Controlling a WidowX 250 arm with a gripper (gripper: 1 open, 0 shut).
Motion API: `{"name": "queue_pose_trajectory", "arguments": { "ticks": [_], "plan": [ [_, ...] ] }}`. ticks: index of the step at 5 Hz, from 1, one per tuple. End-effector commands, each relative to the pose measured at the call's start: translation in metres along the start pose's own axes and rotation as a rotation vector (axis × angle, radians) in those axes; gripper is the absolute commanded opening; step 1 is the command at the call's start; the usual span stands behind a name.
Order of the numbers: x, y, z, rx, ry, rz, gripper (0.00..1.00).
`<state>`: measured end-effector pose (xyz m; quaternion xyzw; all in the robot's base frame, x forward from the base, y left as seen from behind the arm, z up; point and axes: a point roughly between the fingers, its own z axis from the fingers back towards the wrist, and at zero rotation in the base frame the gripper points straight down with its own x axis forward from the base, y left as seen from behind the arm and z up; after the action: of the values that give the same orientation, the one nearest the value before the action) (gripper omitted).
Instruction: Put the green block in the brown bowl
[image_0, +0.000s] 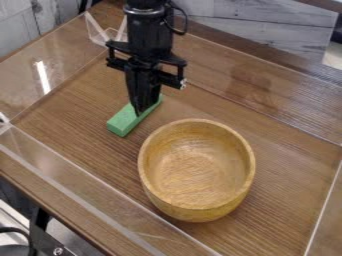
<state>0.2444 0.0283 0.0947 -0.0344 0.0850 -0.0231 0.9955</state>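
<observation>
The green block (124, 121) lies on the wooden table, just left of the brown bowl (197, 167). Its near end rests on the table and its far end is hidden behind my fingers. My gripper (144, 106) points almost straight down over that far end, and its black fingers (143, 92) are pressed together, shut. I cannot tell whether the tips touch the block. The bowl is empty, and its rim starts a short way to the lower right of the gripper.
A clear plastic wall (80, 190) runs along the table's near and left sides. A grey wall (267, 25) stands behind the table. Bare wood (254, 85) lies to the right of the arm and behind the bowl.
</observation>
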Motion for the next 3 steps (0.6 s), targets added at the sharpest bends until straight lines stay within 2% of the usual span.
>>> {"name": "queue_pose_trajectory", "arguments": {
  "ticks": [1, 2, 3],
  "plan": [
    [0.0, -0.015, 0.011, 0.022, -0.063, -0.061, 1.0],
    [-0.007, -0.032, 0.006, 0.04, -0.057, -0.162, 1.0],
    [-0.015, -0.014, -0.001, 0.06, -0.072, -0.226, 1.0]
  ]
}}
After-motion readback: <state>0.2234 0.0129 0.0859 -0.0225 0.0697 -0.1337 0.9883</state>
